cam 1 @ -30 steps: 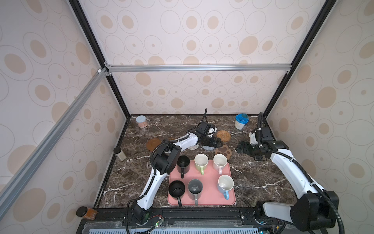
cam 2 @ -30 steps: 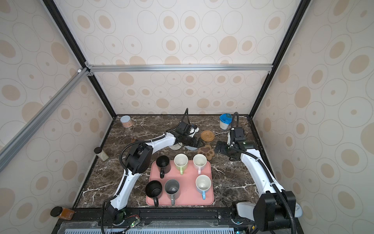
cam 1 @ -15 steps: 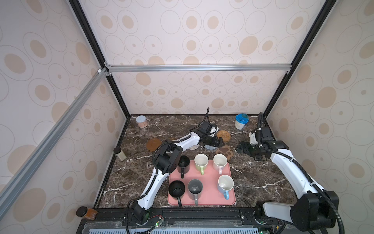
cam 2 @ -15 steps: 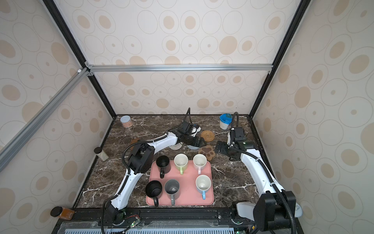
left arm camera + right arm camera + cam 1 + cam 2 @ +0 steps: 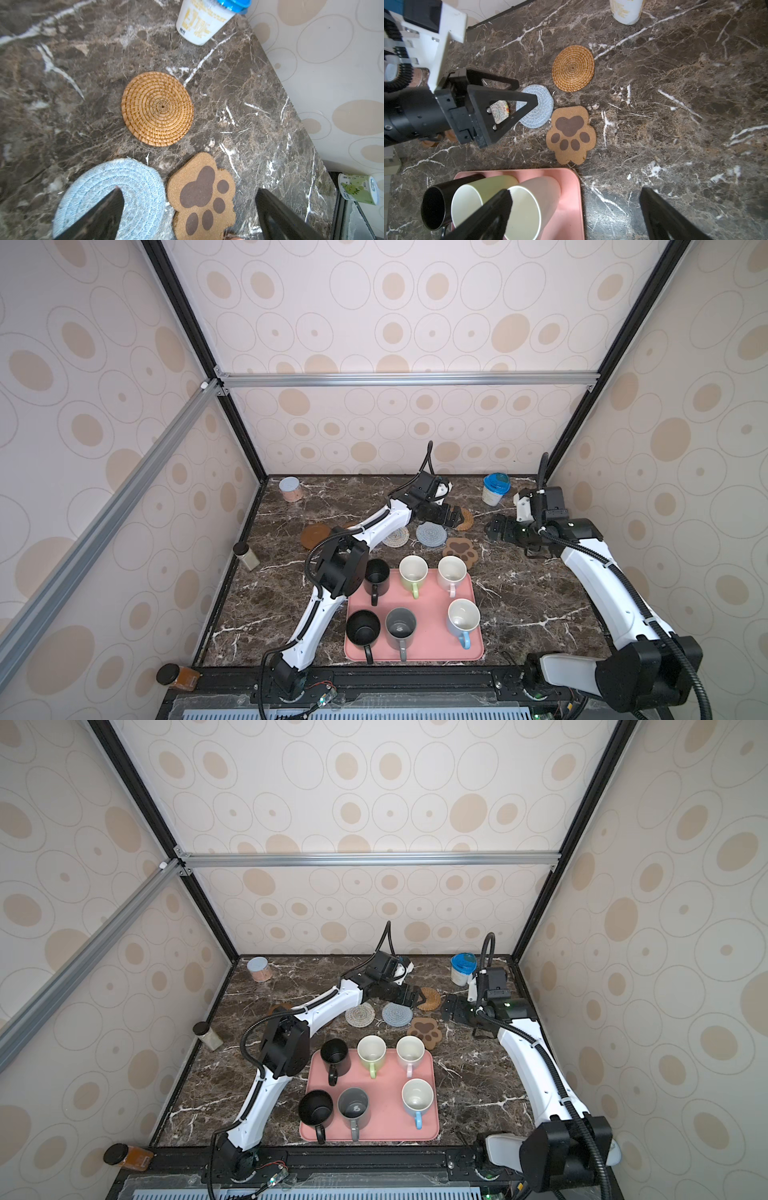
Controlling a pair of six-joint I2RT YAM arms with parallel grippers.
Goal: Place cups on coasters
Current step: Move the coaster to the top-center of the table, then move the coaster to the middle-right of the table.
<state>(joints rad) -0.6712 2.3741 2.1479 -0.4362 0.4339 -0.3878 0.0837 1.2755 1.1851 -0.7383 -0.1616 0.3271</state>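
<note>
Hovering beyond the far edge of the pink tray [image 5: 432, 605], left gripper [image 5: 456, 519] and right gripper [image 5: 494, 527] both stand wide open and empty, all six cups [image 5: 400, 626] upright on that tray, coasters [image 5: 431, 534] bare on the marble table [image 5: 519, 593] just past the same edge.

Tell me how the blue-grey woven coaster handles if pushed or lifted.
The blue-grey woven coaster looks like coiled cord, so it probably droops if lifted by an edge. Flat and thin, it likely slides, not tips, perhaps nudging the paw-shaped coaster beside it.
</note>
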